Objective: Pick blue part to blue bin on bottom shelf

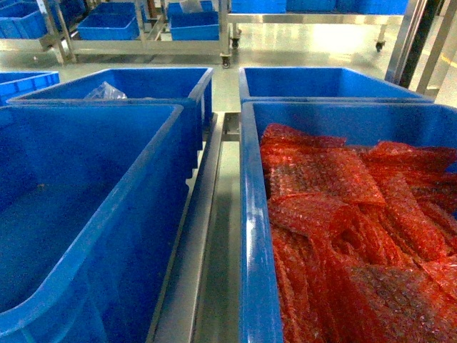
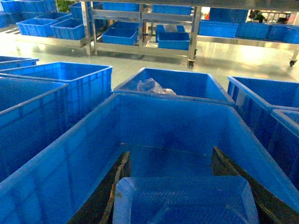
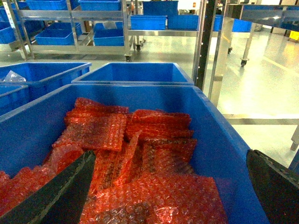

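Blue part (image 2: 184, 200): clamped in left gripper (image 2: 168, 186), over bin (image 2: 60, 158). Right gripper (image 3: 168, 196): spread, empty, idle.

Factory or warehouse floor, rows of blue bins (image 1: 107, 214), wheeled steel racks (image 2: 140, 28), glossy floor (image 3: 261, 79)

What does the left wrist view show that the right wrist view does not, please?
Only the left wrist view shows a flat blue plastic part between the left gripper's dark fingers, low inside an otherwise bare blue plastic bin. The right wrist view shows red bubble-wrap bags filling a blue bin, with the right gripper's open fingers above them. Both show steel racks holding blue crates across the pale floor.
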